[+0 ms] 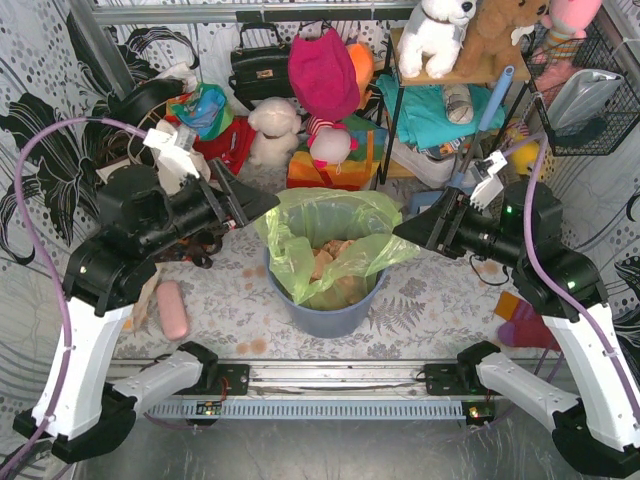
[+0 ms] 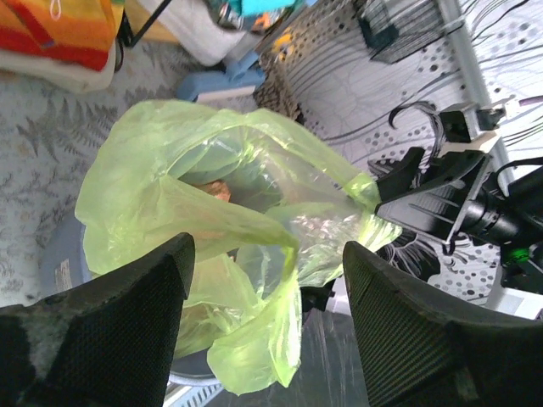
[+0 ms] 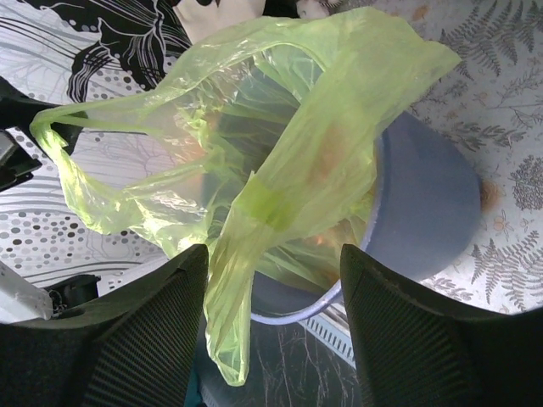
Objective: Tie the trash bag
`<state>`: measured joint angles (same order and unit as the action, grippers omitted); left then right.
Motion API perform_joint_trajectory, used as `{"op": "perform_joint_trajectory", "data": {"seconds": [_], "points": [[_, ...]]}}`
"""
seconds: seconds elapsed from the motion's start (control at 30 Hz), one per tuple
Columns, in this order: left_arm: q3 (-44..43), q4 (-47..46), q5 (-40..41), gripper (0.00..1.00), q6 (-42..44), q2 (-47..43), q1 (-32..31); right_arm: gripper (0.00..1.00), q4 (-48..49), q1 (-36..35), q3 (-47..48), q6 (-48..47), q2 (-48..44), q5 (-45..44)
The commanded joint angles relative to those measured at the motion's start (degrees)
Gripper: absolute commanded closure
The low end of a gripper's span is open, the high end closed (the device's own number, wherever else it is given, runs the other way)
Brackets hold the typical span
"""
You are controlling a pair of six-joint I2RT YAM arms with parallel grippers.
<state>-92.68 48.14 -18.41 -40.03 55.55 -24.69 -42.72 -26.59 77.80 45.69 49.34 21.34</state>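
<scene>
Trash bag [image 1: 335, 245], between left gripper [image 1: 257, 204], right gripper [image 1: 416, 224]

Trash bag [image 1: 322, 215] — thin, glossy, crinkled plastic; the bin [image 1: 330, 315] around it smooth, matt plastic; left gripper [image 2: 267, 254] fingers [image 2: 110, 331] matt, finely textured.

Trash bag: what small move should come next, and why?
Probably close the left gripper and right gripper on the loose flaps lying between their fingers: both are open, flanking the trash bag, whose top is untied over the bin.
</scene>
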Motion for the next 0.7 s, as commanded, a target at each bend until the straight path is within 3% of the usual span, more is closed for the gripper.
{"op": "perform_joint_trajectory", "data": {"seconds": [0.0,0.5,0.67], "points": [[0.7,1.9,-3.0,0.20,-0.2,-0.1,0.2,0.36,0.5,0.0,-1.1,1.3,-0.9,-0.4],[-12.7,18.4,-3.5,0.16,4.6,2.3,0.2,0.36,0.6,0.0,-0.9,1.3,-1.2,-0.5],[-10.3,20.3,-2.6,0.16,5.3,2.0,0.2,0.36,0.5,0.0,-0.9,1.3,-1.5,-0.7]]}}
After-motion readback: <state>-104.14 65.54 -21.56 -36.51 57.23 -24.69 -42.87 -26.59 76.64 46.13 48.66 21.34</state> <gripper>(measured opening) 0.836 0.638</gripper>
